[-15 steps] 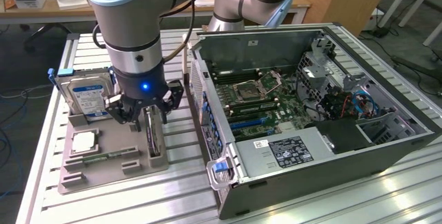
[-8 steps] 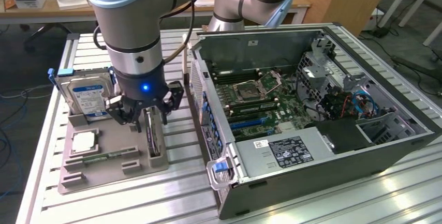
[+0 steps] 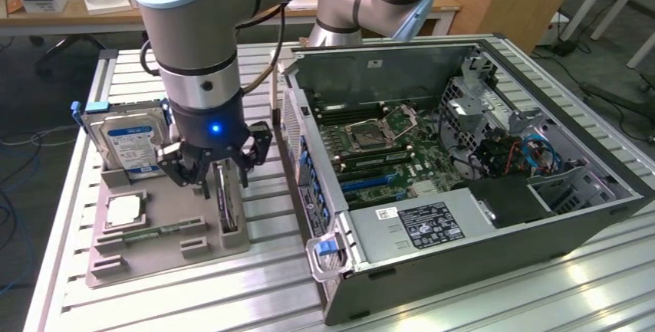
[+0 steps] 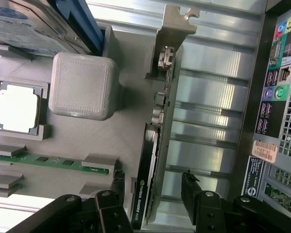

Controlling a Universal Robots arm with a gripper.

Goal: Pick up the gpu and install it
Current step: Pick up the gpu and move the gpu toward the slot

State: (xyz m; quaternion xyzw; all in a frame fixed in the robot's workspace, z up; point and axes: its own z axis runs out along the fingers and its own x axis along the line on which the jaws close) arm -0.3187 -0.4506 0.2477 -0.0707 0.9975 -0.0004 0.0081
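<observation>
The gpu (image 3: 229,208) (image 4: 153,150) stands on its long edge in a slot along the edge of the tray (image 3: 143,267) (image 4: 111,141) nearest the case (image 3: 573,217) (image 4: 276,97). In the wrist view we see its metal bracket (image 4: 172,34) at the end away from the gripper, with the dark card running back between the fingers. The gripper (image 3: 218,165) (image 4: 153,182) hangs right over the gpu with its jaws spread wide, one finger (image 4: 109,204) over the tray and the other over the table slats. We see a gap between each finger and the card, so nothing is gripped.

On the rest of the tray, the hard drive (image 3: 128,139) (image 4: 24,24) stands upright at the far end, on the exterior view's left. The cpu (image 3: 124,209) (image 4: 17,109) lies flat in its recess, and the memory stick (image 3: 164,232) (image 4: 48,160) lies just beside it. A grey block (image 4: 82,85) rises from the tray between the drive and the gpu.

The tray sits on the slatted table (image 3: 256,286) (image 4: 203,126). The case lies on its side on the exterior view's right, open on top, with its motherboard (image 3: 379,140) showing.
</observation>
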